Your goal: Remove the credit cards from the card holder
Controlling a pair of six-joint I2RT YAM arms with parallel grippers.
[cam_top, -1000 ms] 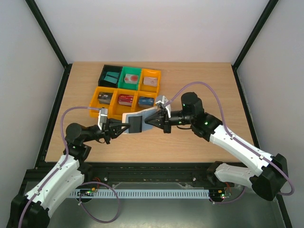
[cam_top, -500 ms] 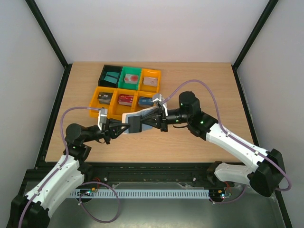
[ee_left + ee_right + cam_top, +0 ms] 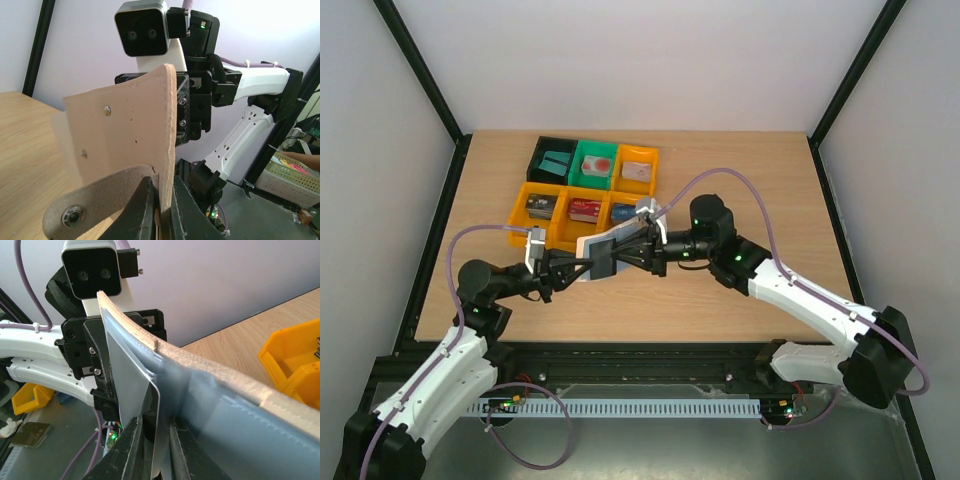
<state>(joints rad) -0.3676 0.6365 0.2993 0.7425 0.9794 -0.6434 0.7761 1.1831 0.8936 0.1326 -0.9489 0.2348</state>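
The card holder [image 3: 597, 246], tan outside and grey-blue inside, hangs open above the table between both arms. My left gripper [image 3: 582, 266] is shut on its lower edge; in the left wrist view the two fingers [image 3: 141, 210] pinch the tan leather [image 3: 125, 130]. My right gripper [image 3: 624, 256] reaches into the open holder from the right. In the right wrist view its jaws [image 3: 156, 422] stand narrowly apart on either side of a thin pale card [image 3: 157, 440] that sticks out edge-on from the grey-blue pocket [image 3: 225, 405]. A gap shows between the left finger and the card.
A block of bins stands behind the holder: a black one [image 3: 542, 147] with a teal card, a green one [image 3: 582, 175], and orange ones [image 3: 523, 192] with cards inside. An orange bin [image 3: 292, 360] lies close on the right in the right wrist view.
My right gripper has moved left, into the open holder, and its fingers now straddle the card's edge. The left gripper has kept hold of the holder almost in place.
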